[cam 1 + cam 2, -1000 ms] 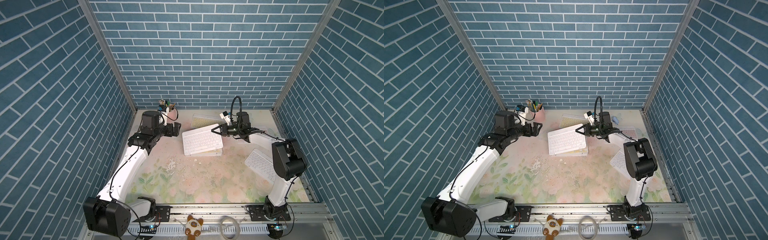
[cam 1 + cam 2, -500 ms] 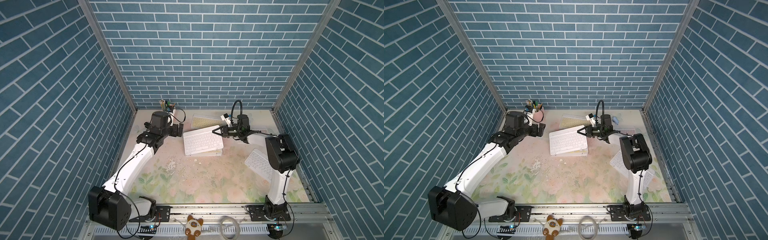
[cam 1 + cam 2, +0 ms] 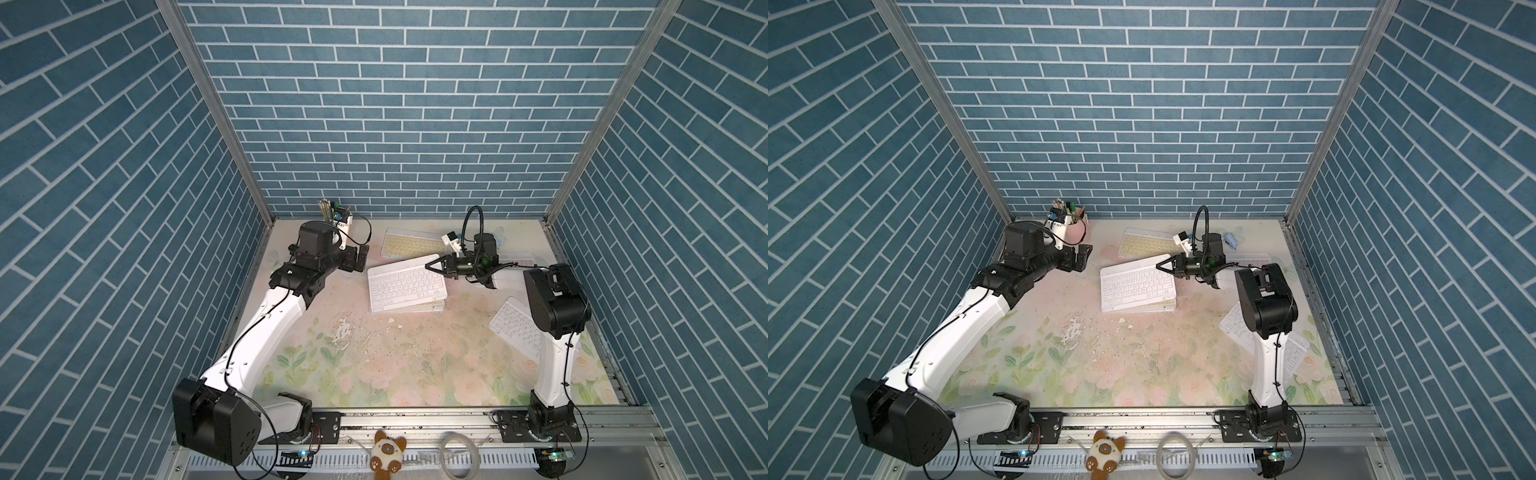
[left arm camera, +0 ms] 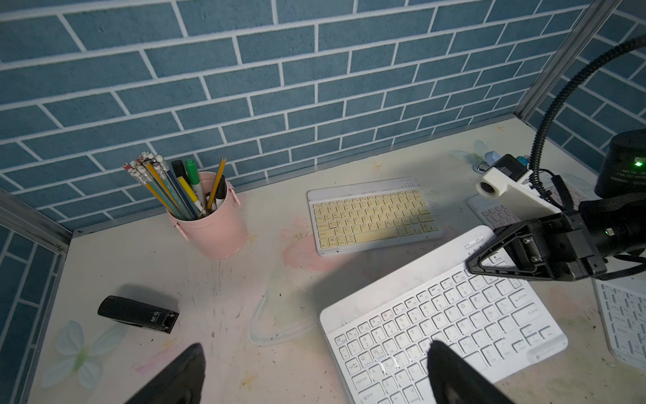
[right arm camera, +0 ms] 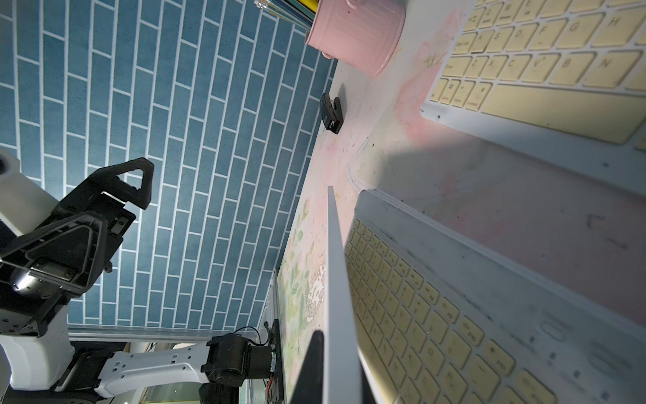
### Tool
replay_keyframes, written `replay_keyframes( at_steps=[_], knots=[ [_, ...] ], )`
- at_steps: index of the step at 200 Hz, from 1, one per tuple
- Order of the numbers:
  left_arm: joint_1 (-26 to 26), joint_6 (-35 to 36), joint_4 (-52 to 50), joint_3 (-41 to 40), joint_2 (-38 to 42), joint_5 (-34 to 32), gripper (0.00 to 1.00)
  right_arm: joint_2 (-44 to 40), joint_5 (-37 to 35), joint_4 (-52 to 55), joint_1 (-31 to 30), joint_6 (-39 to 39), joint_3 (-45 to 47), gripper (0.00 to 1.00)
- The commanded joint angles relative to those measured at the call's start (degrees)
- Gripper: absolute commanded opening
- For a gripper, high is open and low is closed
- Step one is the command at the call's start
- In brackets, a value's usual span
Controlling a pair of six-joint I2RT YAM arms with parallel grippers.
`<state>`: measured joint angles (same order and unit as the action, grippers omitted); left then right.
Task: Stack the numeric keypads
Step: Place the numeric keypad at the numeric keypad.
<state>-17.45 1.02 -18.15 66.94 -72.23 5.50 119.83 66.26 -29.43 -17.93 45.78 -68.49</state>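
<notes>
The right gripper [image 3: 430,266] pinches one corner of the white keypad [image 3: 405,284], which lies skewed atop the lower yellow keypad [image 5: 419,314]. Its long axis points toward the left gripper [image 3: 362,258], spread empty beyond the other end.

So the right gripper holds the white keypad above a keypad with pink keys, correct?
No: the lower keypad has pale yellow keys, not pink; the right wrist view shows it. The right gripper does hold the white keypad above it.
</notes>
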Motion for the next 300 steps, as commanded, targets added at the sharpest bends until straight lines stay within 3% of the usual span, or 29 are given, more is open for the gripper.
replay_keyframes(
  at_steps=[1, 53, 86, 131, 183, 221, 257, 300],
  knots=[
    [-0.17, 1.28, -0.5, 1.15, 0.79, 1.24, 1.0, 0.83, 1.89, -5.82, 0.18, 4.15, -0.28, 0.0],
    [-1.04, 1.32, -1.09, 0.3, -0.2, 1.79, 1.0, 2.24, 0.72, -5.94, 0.49, 4.21, 0.4, 0.02],
    [-1.35, 1.58, -1.92, 0.63, -0.5, 2.49, 1.0, 1.89, -0.49, -1.36, 0.9, 0.93, 0.63, 0.21],
    [-1.83, 1.78, -2.2, 0.86, -0.96, 2.65, 1.0, 0.76, -2.47, 6.02, 2.01, -4.03, 0.67, 0.33],
    [-2.4, 1.91, -3.03, 1.7, -1.43, 2.46, 1.0, -1.03, -6.54, 22.06, 2.47, -14.4, -1.61, 0.36],
    [-2.89, 1.81, -3.42, 2.58, -1.86, 2.68, 1.0, -2.36, -14.67, 38.7, 2.46, -24.76, -6.19, 0.36],
    [-3.12, 1.54, -4.42, 2.94, -2.31, 2.05, 1.0, -2.15, -18.83, 44.63, 2.48, -27.58, -9.03, 0.38],
    [-3.11, 4.94, -1.14, 0.8, 0.65, -4.07, 1.0, -2.12, -27.06, 52.45, 2.44, -31.0, -12.83, 0.42]
  ],
)
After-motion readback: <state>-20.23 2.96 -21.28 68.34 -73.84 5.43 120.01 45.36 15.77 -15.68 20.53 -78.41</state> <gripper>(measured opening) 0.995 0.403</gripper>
